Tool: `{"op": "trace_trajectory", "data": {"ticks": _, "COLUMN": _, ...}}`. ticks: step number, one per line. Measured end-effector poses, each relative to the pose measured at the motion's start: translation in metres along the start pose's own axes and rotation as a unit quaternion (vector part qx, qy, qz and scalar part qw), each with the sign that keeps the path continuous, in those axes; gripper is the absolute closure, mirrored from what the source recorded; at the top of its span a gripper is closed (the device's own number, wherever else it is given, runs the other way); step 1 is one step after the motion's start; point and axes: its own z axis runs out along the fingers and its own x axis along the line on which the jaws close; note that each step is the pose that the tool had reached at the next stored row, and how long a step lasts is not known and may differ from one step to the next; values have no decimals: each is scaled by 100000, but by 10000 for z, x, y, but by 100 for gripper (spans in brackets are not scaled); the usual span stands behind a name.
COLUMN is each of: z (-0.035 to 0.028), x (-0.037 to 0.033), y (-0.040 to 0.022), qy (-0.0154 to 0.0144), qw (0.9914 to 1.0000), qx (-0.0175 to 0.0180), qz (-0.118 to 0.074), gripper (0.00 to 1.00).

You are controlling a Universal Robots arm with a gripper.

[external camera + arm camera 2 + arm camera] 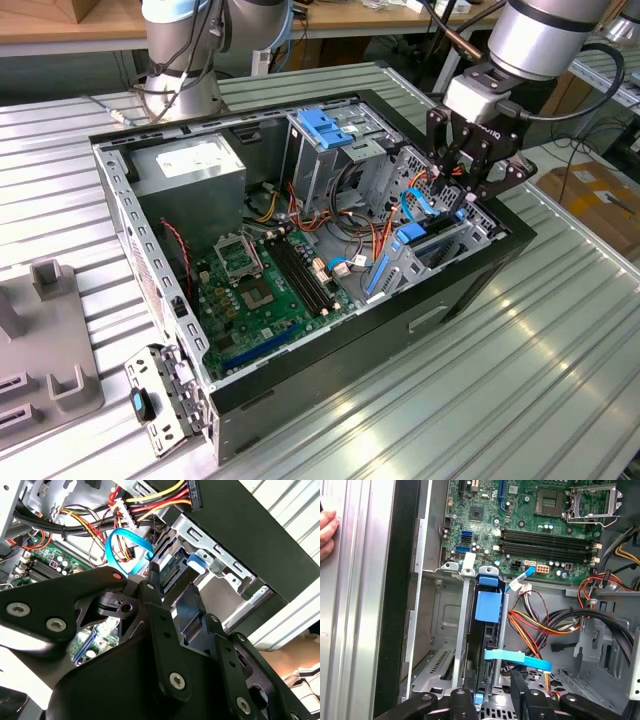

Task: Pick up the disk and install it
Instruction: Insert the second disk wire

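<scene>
The disk (487, 605), grey with a bright blue carrier frame, stands on edge inside the drive bay of the open computer case (470, 290), at the exterior view's right. Its blue end tab (196, 562) shows in the second wrist view, and the disk (412, 236) looks seated between the bay's metal rails. My gripper (468, 185) hovers just above that bay. Its black fingers (465, 700) stand apart on either side of the disk's near end, wider than the disk. The gripper (492, 700) is open and holds nothing, as the gripper (177, 605) also shows in the second wrist view.
The green motherboard (270, 280), cable bundles (545, 625) and a thin blue cable (125, 550) lie near the bay. A tall grey cage with a blue latch (325, 125) stands mid-case. A person's hand (325, 530) rests on the table beside the case. A grey fixture (40, 340) sits at the exterior view's left.
</scene>
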Motion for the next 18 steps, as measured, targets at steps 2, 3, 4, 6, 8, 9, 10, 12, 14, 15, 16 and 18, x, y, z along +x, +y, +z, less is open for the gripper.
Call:
{"op": "trace_trajectory", "data": {"ticks": 2, "z": 1, "x": -7, "y": -20, "qy": 0, "qw": 100000, "qx": 1, "qz": -8, "gripper": 58}}
{"op": "trace_trajectory", "data": {"ticks": 3, "z": 0, "x": -10, "y": -27, "qy": 4, "qw": 100000, "qx": 2, "qz": -10, "gripper": 58}}
{"op": "trace_trajectory", "data": {"ticks": 4, "z": 1, "x": -13, "y": -38, "qy": 2, "qw": 100000, "qx": 1, "qz": -10, "gripper": 58}}
{"op": "trace_trajectory", "data": {"ticks": 6, "z": 1, "x": -20, "y": -62, "qy": 4, "qw": 100000, "qx": 1, "qz": -15, "gripper": 58}}
{"op": "trace_trajectory", "data": {"ticks": 8, "z": 2, "x": -28, "y": -86, "qy": 2, "qw": 100000, "qx": 1, "qz": -18, "gripper": 58}}
{"op": "trace_trajectory", "data": {"ticks": 9, "z": 1, "x": -31, "y": -94, "qy": 9, "qw": 100000, "qx": 1, "qz": -19, "gripper": 58}}
{"op": "trace_trajectory", "data": {"ticks": 10, "z": 1, "x": -34, "y": -101, "qy": 9, "qw": 100000, "qx": 0, "qz": -18, "gripper": 58}}
{"op": "trace_trajectory", "data": {"ticks": 12, "z": 2, "x": -41, "y": -119, "qy": 8, "qw": 100000, "qx": 0, "qz": -21, "gripper": 58}}
{"op": "trace_trajectory", "data": {"ticks": 14, "z": 2, "x": -48, "y": -137, "qy": 25, "qw": 100000, "qx": -2, "qz": -23, "gripper": 58}}
{"op": "trace_trajectory", "data": {"ticks": 15, "z": 2, "x": -50, "y": -145, "qy": 30, "qw": 100000, "qx": -1, "qz": -26, "gripper": 58}}
{"op": "trace_trajectory", "data": {"ticks": 16, "z": 3, "x": -54, "y": -155, "qy": 32, "qw": 100000, "qx": -3, "qz": -25, "gripper": 58}}
{"op": "trace_trajectory", "data": {"ticks": 18, "z": 3, "x": -60, "y": -181, "qy": 41, "qw": 100000, "qx": -3, "qz": -32, "gripper": 58}}
